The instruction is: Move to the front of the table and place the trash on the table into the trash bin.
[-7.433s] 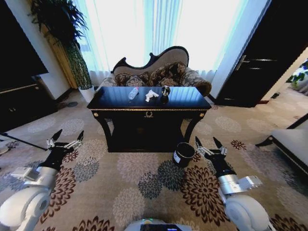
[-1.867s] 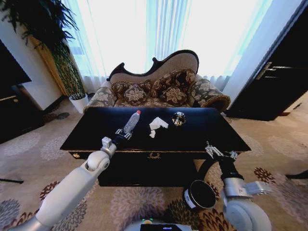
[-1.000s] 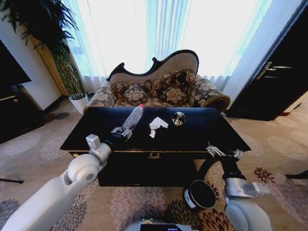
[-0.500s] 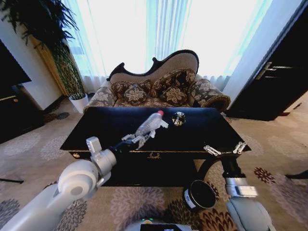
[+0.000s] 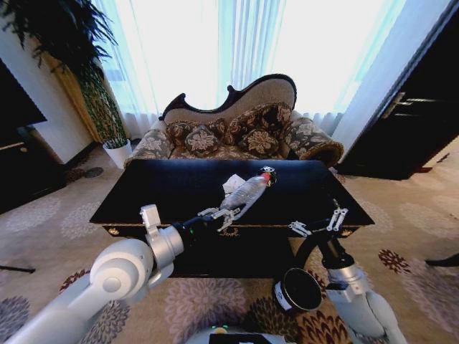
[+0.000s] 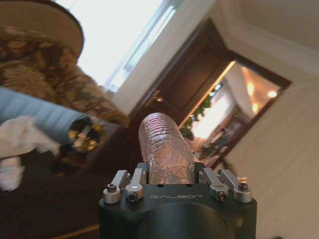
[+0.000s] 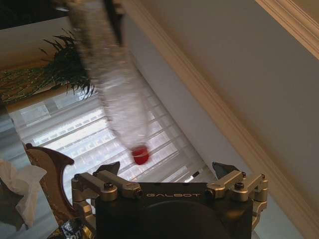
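My left gripper [image 5: 219, 215] is shut on the pale clear bottle [image 5: 247, 192], a piece of the trash, and holds it tilted above the front half of the black table [image 5: 143, 197], red cap pointing away. In the left wrist view the bottle [image 6: 165, 148] stands out between the fingers of the left gripper [image 6: 172, 183]. Crumpled white tissue [image 5: 231, 182] and a dark shiny piece [image 5: 268, 170] lie behind it on the table. My right gripper [image 5: 316, 223] is open at the table's front right edge, above the dark trash bin [image 5: 299, 289] on the floor. The right wrist view shows the right gripper [image 7: 169, 173] open under the bottle [image 7: 112, 84].
An ornate sofa [image 5: 237, 132] stands behind the table, under a bright window. A potted plant in a white pot [image 5: 116, 152] is at the back left. A dark door [image 5: 409, 122] is at the right. Patterned carpet [image 5: 57, 215] lies around the table.
The base drove up to the table. My left gripper lifted the bottle off the table and carried it right and toward the front. The right gripper rose slightly and shifted left.
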Robot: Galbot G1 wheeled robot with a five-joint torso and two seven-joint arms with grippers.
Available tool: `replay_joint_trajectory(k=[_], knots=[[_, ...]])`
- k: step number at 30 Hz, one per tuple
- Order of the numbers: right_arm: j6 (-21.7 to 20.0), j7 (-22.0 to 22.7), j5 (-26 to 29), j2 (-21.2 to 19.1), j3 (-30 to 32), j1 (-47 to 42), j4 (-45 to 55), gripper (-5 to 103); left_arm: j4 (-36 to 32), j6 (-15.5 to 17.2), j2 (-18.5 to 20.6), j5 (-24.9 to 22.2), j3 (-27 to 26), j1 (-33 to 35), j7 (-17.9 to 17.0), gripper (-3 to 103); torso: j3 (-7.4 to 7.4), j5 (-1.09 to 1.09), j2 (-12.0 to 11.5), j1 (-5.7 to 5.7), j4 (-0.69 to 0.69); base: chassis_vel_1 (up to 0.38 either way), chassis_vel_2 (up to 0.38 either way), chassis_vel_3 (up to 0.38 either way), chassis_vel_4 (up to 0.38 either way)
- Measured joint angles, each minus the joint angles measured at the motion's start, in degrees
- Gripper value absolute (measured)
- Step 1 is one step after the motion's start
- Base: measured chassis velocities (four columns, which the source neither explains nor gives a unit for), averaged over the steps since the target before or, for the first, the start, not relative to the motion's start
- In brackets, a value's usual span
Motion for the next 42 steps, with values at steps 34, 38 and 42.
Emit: replay_joint_trajectory(k=[34,38,42], knots=[[-4.0,-1.0,4.7,0.5,-0.2,-1.7,2.0,100,0.2,-2.4,-8.4,-0.6,12.1,-3.1,0.9,40,0.00,0.00,0.0,-0.01,0.01,0.000,0.000,0.000,0.000],[-4.4,-1.1,4.8,0.5,-0.8,-1.7,2.0,100,0.2,-2.4,-7.4,-0.6,8.8,-0.6,1.5,40,0.00,0.00,0.0,0.00,0.00,0.000,0.000,0.000,0.000],[-5.2,-1.1,5.6,0.4,-1.1,-1.5,2.3,100,0.2,-2.3,-6.9,-1.0,6.1,2.9,1.9,40,0.00,0.00,0.0,0.00,0.01,0.000,0.000,0.000,0.000]])
